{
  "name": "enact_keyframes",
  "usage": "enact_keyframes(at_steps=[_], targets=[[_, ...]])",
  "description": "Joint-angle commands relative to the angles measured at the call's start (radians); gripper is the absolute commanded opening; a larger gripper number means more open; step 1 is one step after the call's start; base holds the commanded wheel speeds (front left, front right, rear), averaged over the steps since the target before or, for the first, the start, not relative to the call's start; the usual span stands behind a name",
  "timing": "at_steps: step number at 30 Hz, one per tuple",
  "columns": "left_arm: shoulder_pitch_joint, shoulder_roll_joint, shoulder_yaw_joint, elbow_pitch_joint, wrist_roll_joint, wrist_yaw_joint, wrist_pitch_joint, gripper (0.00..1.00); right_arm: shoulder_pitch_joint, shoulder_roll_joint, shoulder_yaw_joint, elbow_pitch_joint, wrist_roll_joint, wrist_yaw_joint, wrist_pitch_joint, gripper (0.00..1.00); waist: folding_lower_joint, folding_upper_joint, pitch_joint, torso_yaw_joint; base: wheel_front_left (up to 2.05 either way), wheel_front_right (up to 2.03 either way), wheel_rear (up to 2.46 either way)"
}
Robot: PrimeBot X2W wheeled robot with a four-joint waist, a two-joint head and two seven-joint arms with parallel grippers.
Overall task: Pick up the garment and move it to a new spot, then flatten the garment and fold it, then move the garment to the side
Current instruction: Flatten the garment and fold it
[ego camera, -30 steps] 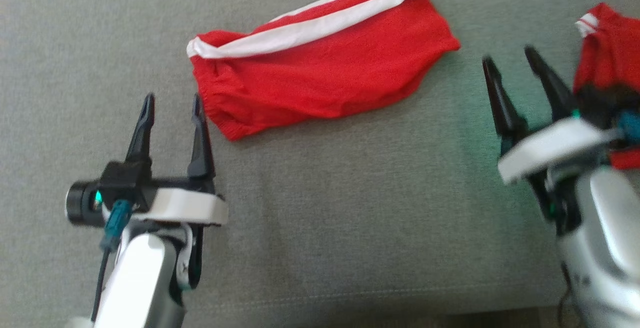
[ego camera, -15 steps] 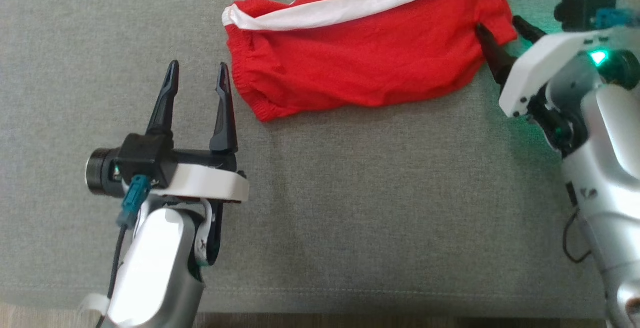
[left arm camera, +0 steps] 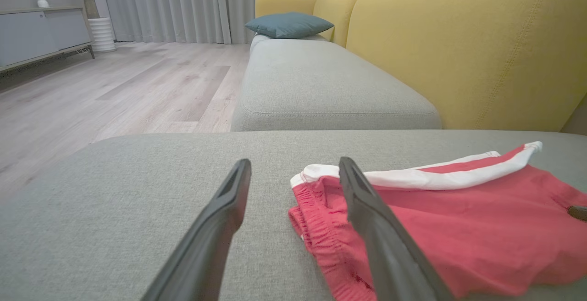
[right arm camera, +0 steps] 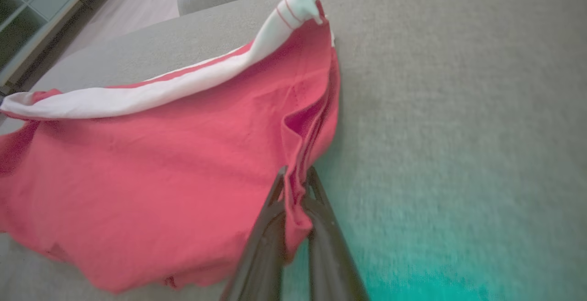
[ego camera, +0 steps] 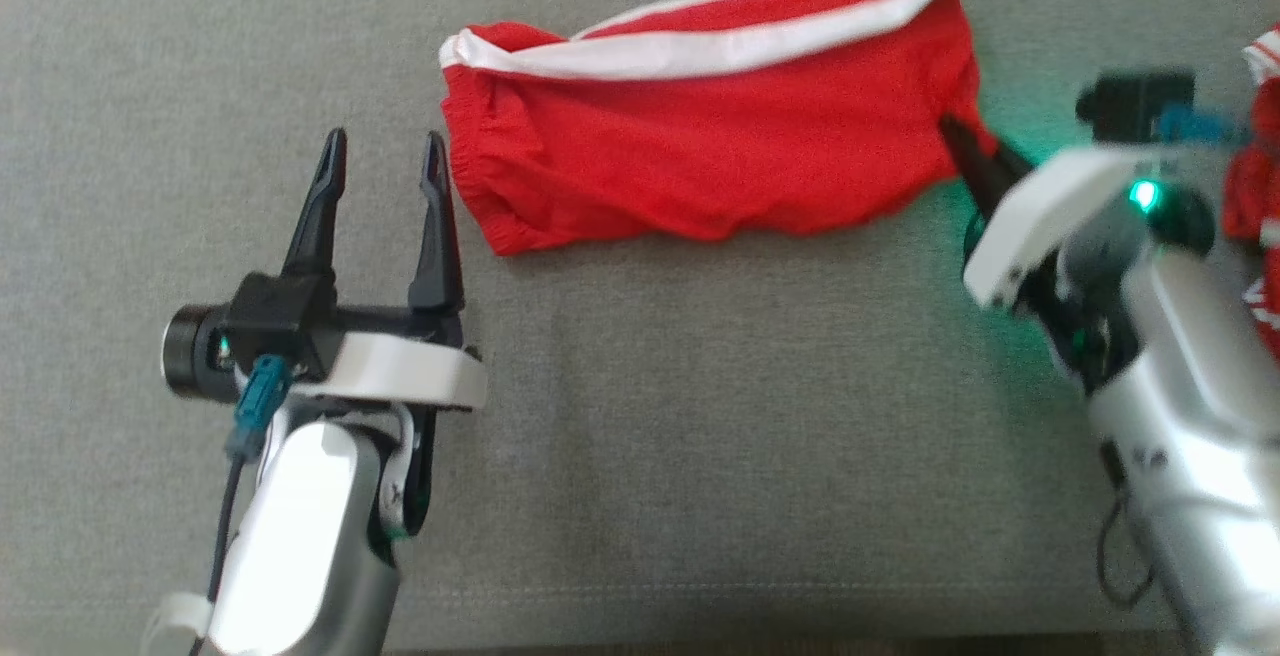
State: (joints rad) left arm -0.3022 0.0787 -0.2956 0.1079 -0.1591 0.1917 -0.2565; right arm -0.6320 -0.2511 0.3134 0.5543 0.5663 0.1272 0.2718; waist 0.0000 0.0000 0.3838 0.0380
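A pair of red shorts with white side stripes lies folded across the grey sofa seat. My right gripper is shut on the garment's right edge; the right wrist view shows red cloth pinched between the two fingers of that gripper. My left gripper stands open just left of the elastic waistband end, not touching it. In the left wrist view the open gripper has its right finger in front of the waistband of the shorts, and its left finger is over bare cushion.
More red and white cloth lies at the far right edge. A yellow sofa back rises behind the seat, with a second grey cushion and a blue pillow beyond. The wood floor lies off the seat's left side.
My right gripper came in from the right, closed on the shorts' right edge and is pulling it slightly toward me. The head camera shifted. My left gripper stays open beside the waistband.
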Motion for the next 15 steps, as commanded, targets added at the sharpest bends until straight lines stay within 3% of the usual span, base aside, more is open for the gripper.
enact_keyframes(at_steps=[1, 7, 15], targets=[[0.012, 0.009, 0.040, -0.025, 0.015, -0.005, -0.005, 1.00, 0.024, 0.010, 0.003, -0.040, 0.010, 0.003, -0.019, 0.00, 0.0000, 0.0000, -0.014, -0.011, 0.00, 0.00, 0.00], [0.050, 0.012, 0.051, -0.019, 0.016, -0.009, -0.005, 1.00, 0.182, 0.019, -0.048, -0.111, 0.017, 0.003, -0.087, 0.00, 0.0000, 0.0000, -0.062, -0.032, 0.00, 0.00, 0.00], [0.084, 0.015, 0.051, -0.020, 0.017, -0.018, -0.005, 1.00, 0.288, 0.023, -0.147, -0.148, 0.001, 0.003, -0.086, 0.00, 0.0000, 0.0000, -0.101, -0.035, 0.00, 0.00, 0.00]])
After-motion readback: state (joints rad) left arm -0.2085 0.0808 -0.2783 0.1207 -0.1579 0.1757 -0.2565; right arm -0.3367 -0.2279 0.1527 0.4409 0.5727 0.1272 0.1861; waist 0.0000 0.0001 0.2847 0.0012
